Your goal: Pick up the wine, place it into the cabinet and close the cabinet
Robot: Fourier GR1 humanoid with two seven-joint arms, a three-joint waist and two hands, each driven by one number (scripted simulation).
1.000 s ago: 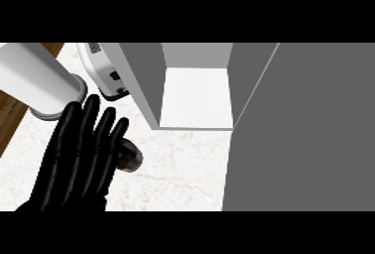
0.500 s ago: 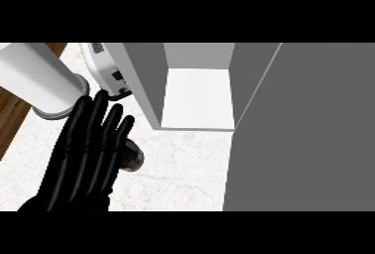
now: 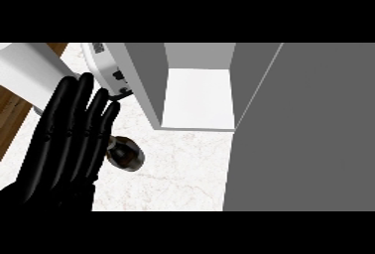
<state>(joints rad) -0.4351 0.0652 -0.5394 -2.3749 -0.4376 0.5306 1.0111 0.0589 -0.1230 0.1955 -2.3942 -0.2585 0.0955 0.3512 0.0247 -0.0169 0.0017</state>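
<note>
**Wine on the counter, cabinet open, no grasp yet**

Far left: we see a white forearm section (image 3: 26, 72) at the upper left corner, over a strip of wooden floor (image 3: 15, 119). Whose arm it is we cannot tell.

Left of centre: our left hand (image 3: 66, 144) rises from the lower edge, fingers straight, pressed together and pointing up the view. It holds nothing. We judge this flat, upright pose to be a rest or a pre-grasp stance, since nothing is curled round the bottle.

Just right of that hand: the wine (image 3: 124, 154) stands on the marble counter (image 3: 183, 173), seen from almost straight above as a dark round shape. The hand's fingers overlap its left edge in the view; contact cannot be confirmed.

Above the wine: a small white appliance (image 3: 110, 69) sits against the cabinet's side wall.

Centre: the cabinet (image 3: 198, 94) is open, its white shelf bare and facing the counter, presumably left so to receive the bottle.

Right: the cabinet door (image 3: 307, 124) fills the view as a grey slab, swung outward. It has to be closed last.

Right hand: not visible.
</note>
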